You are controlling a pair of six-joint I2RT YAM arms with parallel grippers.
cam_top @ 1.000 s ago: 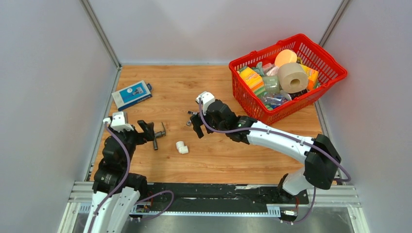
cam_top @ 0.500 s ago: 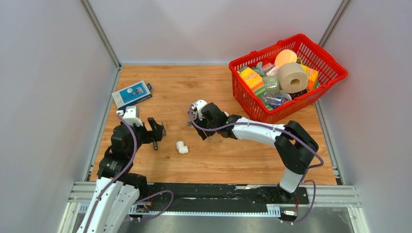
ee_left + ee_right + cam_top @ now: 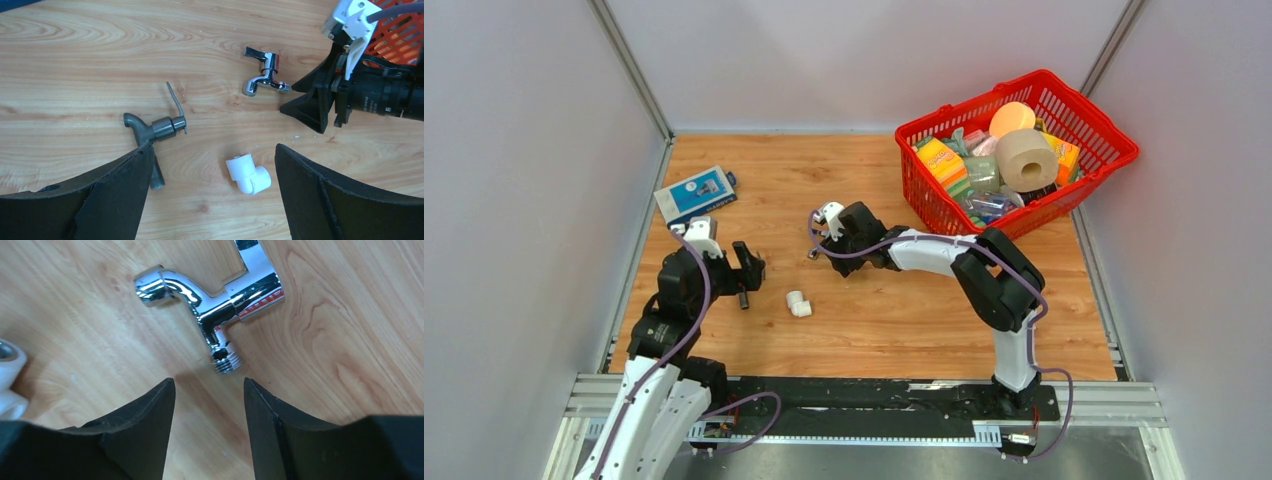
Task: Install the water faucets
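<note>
- Chrome faucet [image 3: 220, 315] lies flat on the wooden table [image 3: 325, 365] mid-scene. Its threaded end is just beyond the right gripper [image 3: 209, 385], whose jaws stand partly apart with nothing between them.
- Dark grey faucet [image 3: 155, 129] lies further left, near the white elbow fitting [image 3: 248, 172]. The left gripper [image 3: 212, 150] is spread wide and empty over both.
- Risk: if the right gripper closes short of the thread, it would pinch air or flick the slick chrome faucet away.

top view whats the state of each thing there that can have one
shiny chrome lever faucet, lying loose, not gripped
dark grey L-shaped metal faucet, lying flat, not fitted
white plastic elbow fitting, loose, nothing screwed in
left pincer, wide open, empty
right pincer, part open, empty
red plastic basket, full
</note>
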